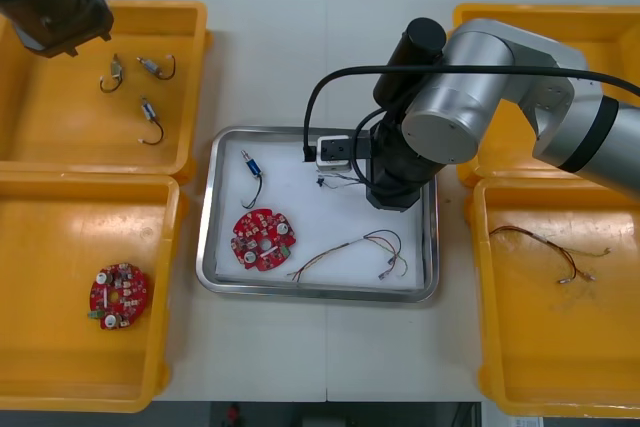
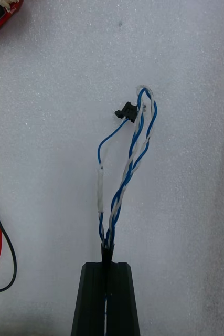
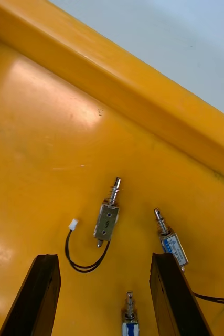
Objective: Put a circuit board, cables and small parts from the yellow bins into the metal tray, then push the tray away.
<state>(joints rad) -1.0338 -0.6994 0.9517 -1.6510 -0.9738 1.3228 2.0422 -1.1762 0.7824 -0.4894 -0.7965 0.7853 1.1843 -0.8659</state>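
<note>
Twisted blue and white cable (image 2: 127,157): located over the white floor of the metal tray (image 1: 212,247), at the centre of the front view, toward the tray's upper middle. The right claw (image 2: 107,265) is closed on one end of the bundle, fingers almost together, with the strands emerging from between the tips. A small black connector (image 2: 126,111) sits at the far end.

Handling, as judged: light, thin and limp. It has no stiffness to hold a shape and will droop and spring on release. Grip the wire bundle, not the connector. A narrow pinch may let the smooth strands slide.

The circuit board (image 1: 263,239) and red and yellow cable (image 1: 350,252) lie in the tray's lower half, apart from this cable.

The left claw (image 3: 105,257) is spread wide and holds nothing. It is above small metal parts (image 3: 107,220) in the yellow bin (image 1: 190,47), upper left of the front view.
</note>
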